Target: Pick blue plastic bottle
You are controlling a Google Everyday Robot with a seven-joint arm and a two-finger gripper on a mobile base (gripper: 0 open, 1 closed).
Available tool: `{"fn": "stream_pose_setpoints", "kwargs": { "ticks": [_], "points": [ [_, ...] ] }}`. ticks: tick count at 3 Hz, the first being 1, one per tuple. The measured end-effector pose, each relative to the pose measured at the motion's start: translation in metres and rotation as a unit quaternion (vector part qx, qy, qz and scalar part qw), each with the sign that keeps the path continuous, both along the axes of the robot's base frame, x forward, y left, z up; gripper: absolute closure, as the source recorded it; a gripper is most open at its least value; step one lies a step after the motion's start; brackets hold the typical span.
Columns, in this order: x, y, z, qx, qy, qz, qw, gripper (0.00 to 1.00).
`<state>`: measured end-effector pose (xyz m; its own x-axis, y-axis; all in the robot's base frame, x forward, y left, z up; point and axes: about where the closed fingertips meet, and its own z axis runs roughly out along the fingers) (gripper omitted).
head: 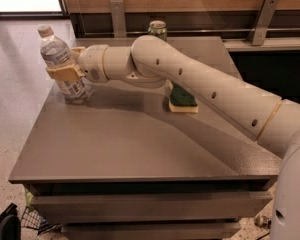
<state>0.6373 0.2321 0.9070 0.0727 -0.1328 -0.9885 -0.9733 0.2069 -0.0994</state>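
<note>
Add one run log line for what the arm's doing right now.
stage: grasping | gripper: shut on blue plastic bottle, far-left corner of table | bottle: tilted | also on table: green can, sponge

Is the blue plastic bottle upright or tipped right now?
Tipped: blue plastic bottle leans, cap left of base in the camera view; gripper fingers clamp its middle.

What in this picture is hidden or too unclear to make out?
Can: camera view, only its top shows; the arm covers the rest.
Sponge: its far end sits behind the arm.
Bottle: the gripper clamped at its middle covers part of the label; print too small to read.
Robot body: cut off by the right edge.
</note>
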Motion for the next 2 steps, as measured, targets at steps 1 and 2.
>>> {"fn": "stream_pose_setpoints", "kwargs": {
  "ticks": [1,2],
  "points": [
    [-0.0011,0.0019,0.0001,0.0,0.0,0.002,1.0,1.0],
    [-0.0011,0.002,0.0002,0.0,0.0,0.002,1.0,1.0]
  ]
}}
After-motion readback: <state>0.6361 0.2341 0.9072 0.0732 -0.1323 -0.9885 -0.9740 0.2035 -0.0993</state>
